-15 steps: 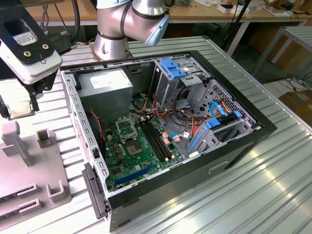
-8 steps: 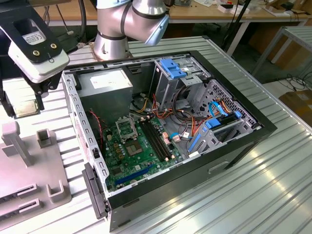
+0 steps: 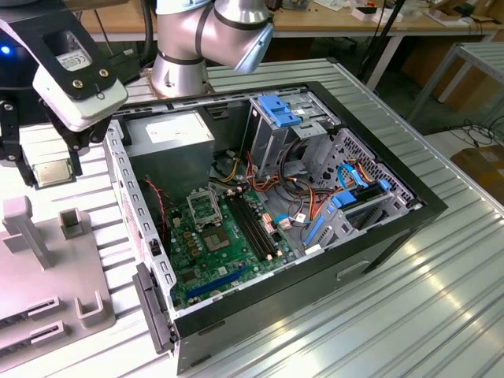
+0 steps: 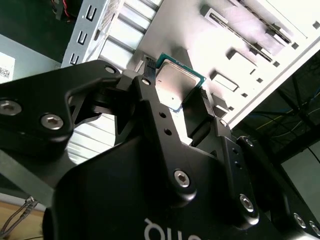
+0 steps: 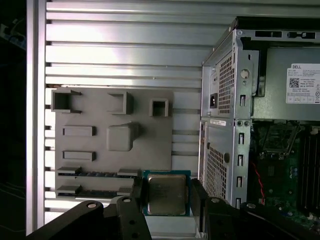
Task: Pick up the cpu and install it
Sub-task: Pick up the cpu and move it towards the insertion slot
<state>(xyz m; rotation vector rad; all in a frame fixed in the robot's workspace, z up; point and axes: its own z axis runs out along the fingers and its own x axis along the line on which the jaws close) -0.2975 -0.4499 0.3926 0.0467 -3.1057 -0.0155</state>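
black gripper [image 5: 166, 185] clamped on flat silvery cpu [image 5: 166, 194], its side edges hidden by fingers [image 5: 137, 196], nine o'clock of the open computer case [image 3: 315, 277] in the exterior view

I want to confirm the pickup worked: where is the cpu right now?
The cpu is clamped between the jaws at the exterior view's left, outside the open computer case and near the grey parts tray.

Brightly lit, with white glare washing out the ribbed table [image 4: 125, 35] in the second wrist view. Dimmer inside the computer case [image 3: 315, 279] (shadowed walls).
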